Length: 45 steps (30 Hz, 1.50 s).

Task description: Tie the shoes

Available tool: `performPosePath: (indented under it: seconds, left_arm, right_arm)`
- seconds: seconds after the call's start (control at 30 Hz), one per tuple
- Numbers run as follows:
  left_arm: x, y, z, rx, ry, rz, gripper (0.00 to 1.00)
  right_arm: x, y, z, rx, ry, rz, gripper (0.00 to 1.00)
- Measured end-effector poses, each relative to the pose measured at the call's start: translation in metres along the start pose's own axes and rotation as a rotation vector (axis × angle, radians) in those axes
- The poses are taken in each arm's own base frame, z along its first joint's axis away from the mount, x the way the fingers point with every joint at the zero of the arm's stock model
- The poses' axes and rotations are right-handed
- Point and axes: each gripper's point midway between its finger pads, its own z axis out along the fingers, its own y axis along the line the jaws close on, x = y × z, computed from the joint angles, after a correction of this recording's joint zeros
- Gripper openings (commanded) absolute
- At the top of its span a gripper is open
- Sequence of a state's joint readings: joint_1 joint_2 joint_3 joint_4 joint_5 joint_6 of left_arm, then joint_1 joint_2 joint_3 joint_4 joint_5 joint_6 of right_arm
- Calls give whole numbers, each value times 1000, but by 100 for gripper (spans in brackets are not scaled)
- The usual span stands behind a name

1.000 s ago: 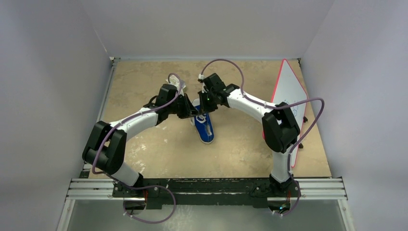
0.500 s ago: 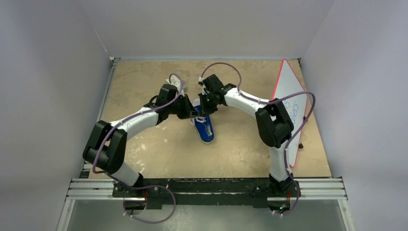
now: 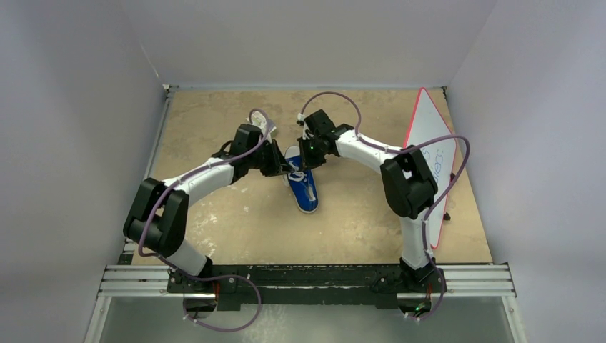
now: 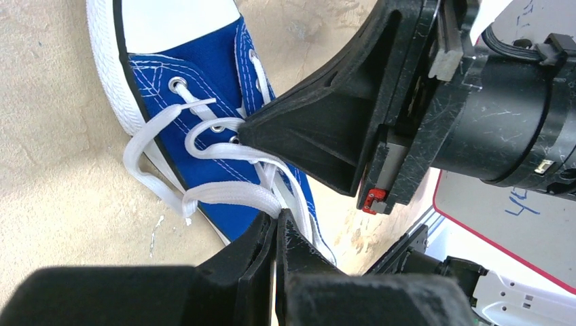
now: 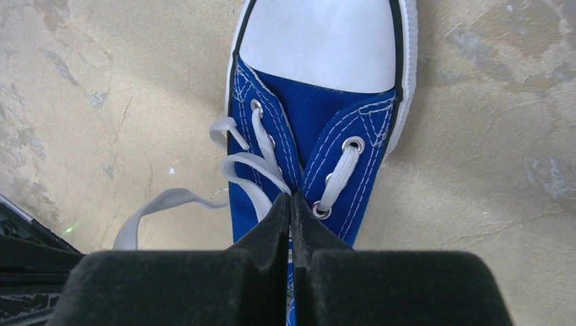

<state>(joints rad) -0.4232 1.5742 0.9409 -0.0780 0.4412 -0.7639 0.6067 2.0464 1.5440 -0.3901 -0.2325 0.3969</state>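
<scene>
One sneaker [image 3: 305, 191], blue canvas with white sole and toe cap, lies on its sole near the middle of the counter [image 3: 214, 214], its length running from about 11 to 5 o'clock in the overhead view. In the right wrist view its toe cap sits at 12 o'clock.

Laces [image 4: 204, 195]: white, flat and loose. One loop spills off the sneaker's side onto the counter, and other strands run between the eyelets.

Two tools meet over the laced part of the sneaker.
- Left tool [image 3: 289, 168]: reaches in from 9 o'clock. Its fingers [image 4: 261, 234] are pressed together, pinching a lace strand that runs into their tips.
- Right tool [image 3: 305, 161]: reaches in from 3 o'clock. Its fingers [image 5: 275, 217] are pressed together at the tongue, with a curved strand ending in the cleft between them. Its tip stands just beside the left tool's.

One white panel [image 3: 431, 136] with a red edge leans at the counter's 3 o'clock side, well apart from the sneaker.
</scene>
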Motion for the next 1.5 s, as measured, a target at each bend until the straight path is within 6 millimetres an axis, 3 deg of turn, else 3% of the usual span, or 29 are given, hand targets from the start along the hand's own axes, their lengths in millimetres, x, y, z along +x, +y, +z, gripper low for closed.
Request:
performPosePath:
  seconds: [0.43, 0.7, 1.1, 1.27, 1.43, 1.5]
  left_arm:
    - [-4, 2, 3, 4, 7, -9, 0]
    - [-16, 6, 4, 0, -9, -21, 0]
    - [-31, 15, 24, -15, 2, -30, 0]
    - [-32, 27, 35, -46, 25, -30, 0]
    - [-28, 45, 45, -89, 62, -29, 17]
    - [-28, 51, 44, -124, 68, -9, 38]
  right_arm:
    - [-1, -4, -4, -1, 4, -14, 0]
    - [8, -6, -1, -46, 24, -133, 0]
    - [17, 1, -8, -155, 78, -242, 0]
    - [17, 0, -15, -198, 97, -233, 0]
    - [17, -3, -14, -254, 124, -203, 0]
    - [18, -3, -12, -277, 142, -188, 0]
